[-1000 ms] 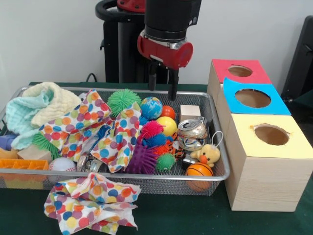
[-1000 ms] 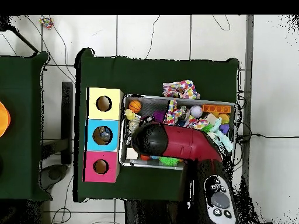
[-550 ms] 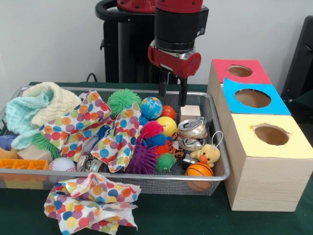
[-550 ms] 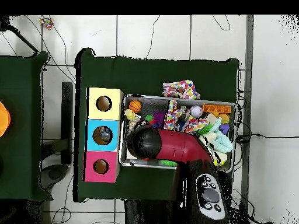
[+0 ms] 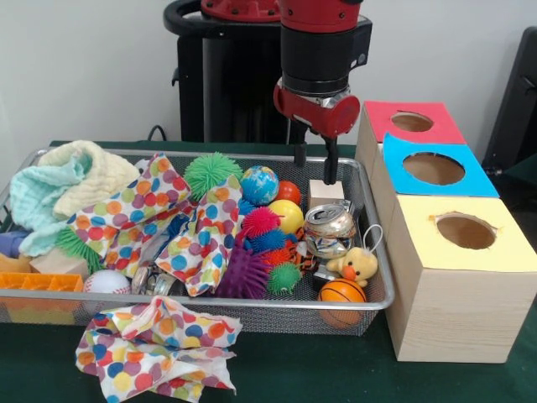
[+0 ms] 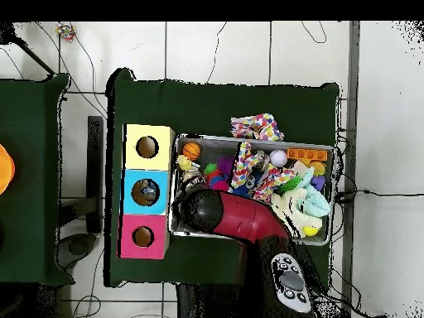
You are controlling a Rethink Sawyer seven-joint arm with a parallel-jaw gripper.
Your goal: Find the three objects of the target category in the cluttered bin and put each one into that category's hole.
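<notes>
The gripper point(image 5: 315, 166) is seen in the front view hanging above the far right corner of the wire bin point(image 5: 252, 304), its two dark fingers apart and nothing held between them. Directly under the fingertips a pale wooden cube point(image 5: 325, 192) is set against the bin's far right side. From the cube, a crushed silver can point(image 5: 329, 230) is found at 6 o'clock, touching or just beside it, and a small orange ball point(image 5: 289, 191) at 9 o'clock. A globe-printed ball point(image 5: 259, 184) lies at 9 o'clock from the orange ball, and a green spiky ball point(image 5: 211, 171) further along at 9 o'clock. A yellow ball point(image 5: 288, 215), a pink spiky ball point(image 5: 259, 222) and a purple spiky ball point(image 5: 244, 274) are grouped in the bin's middle. A yellow plush duck point(image 5: 356, 266) and a small basketball point(image 5: 341, 293) are seen in the near right corner. Polka-dot cloth point(image 5: 159, 218) is spread across the bin's left-centre, and a second piece point(image 5: 155, 348) lies on the green table point(image 5: 336, 374) in front of the bin.

At 3 o'clock from the bin three wooden boxes are lined up, each with a round hole: a red-topped box point(image 5: 409, 122), a blue-topped box point(image 5: 432, 167) and a yellow-topped box point(image 5: 462, 230).

In the overhead view the arm point(image 6: 240, 217) is seen covering the bin's end next to the boxes.
</notes>
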